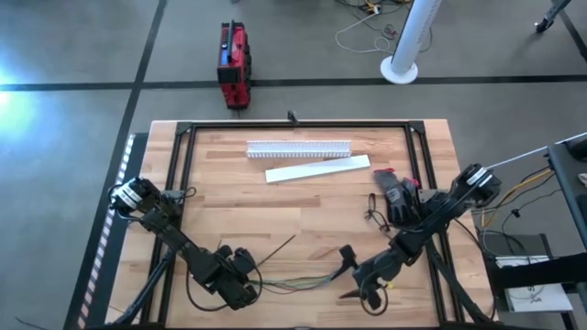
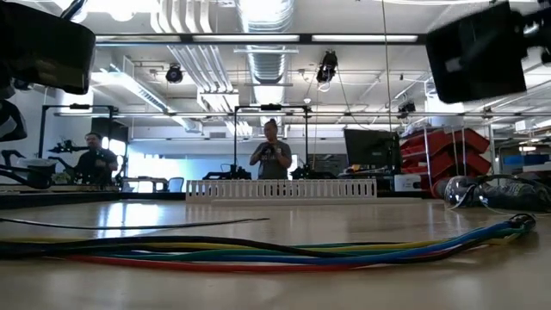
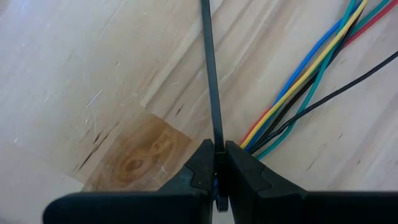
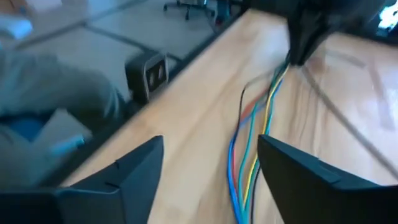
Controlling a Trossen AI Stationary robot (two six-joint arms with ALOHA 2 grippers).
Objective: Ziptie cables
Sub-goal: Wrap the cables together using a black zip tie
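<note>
A bundle of coloured cables (image 1: 293,282) lies on the wooden table near its front edge, between my two grippers; it also shows as cables (image 2: 258,251) in the low view. A thin black zip tie (image 1: 277,250) slants from my left gripper (image 1: 249,275) toward the far right. My left gripper (image 3: 217,149) is shut on it, with the cables (image 3: 305,74) just beside it. My right gripper (image 1: 348,275) stands open at the cables' right end. In its wrist view the cables (image 4: 249,149) run on beyond the gap of my right gripper (image 4: 211,155). My left gripper pinches the zip tie by one end (image 3: 217,144) between its two fingers. The strap (image 3: 208,68) runs straight out from the fingertips, in line with them, low over the wood. Whether its free end rests on the table does not show.
A white slotted cable duct (image 1: 299,148) and a white cover strip (image 1: 317,169) lie at the far middle. Dark gloves (image 1: 396,197) and a small black bundle (image 1: 373,209) lie at the right. A black frame rail (image 1: 293,124) borders the table. People stand in the room behind.
</note>
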